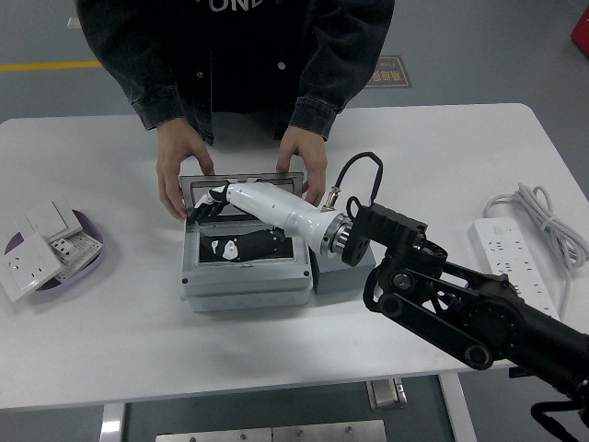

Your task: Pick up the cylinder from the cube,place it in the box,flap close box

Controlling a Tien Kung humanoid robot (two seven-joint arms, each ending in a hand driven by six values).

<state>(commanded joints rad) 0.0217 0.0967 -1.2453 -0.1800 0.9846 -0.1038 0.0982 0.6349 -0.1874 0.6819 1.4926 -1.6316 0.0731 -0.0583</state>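
The grey box (244,281) stands at the table's middle with its lid (267,186) raised at the far side. A person's two hands (179,170) hold the lid's far corners. My right hand (213,198), white with black fingers, reaches over the open box, and its fingers pass spread in front of the inner left part of the lid, holding nothing. The box's inside (241,249) looks dark, and I see no orange cylinder in it. A grey cube (333,274) sits against the box's right side, partly under my wrist. The left arm is out of view.
A purple bowl (92,262) with white socket plates (41,249) sits at the left edge. A white power strip (515,276) with its coiled cable (545,216) lies at the right. The person stands close at the far side.
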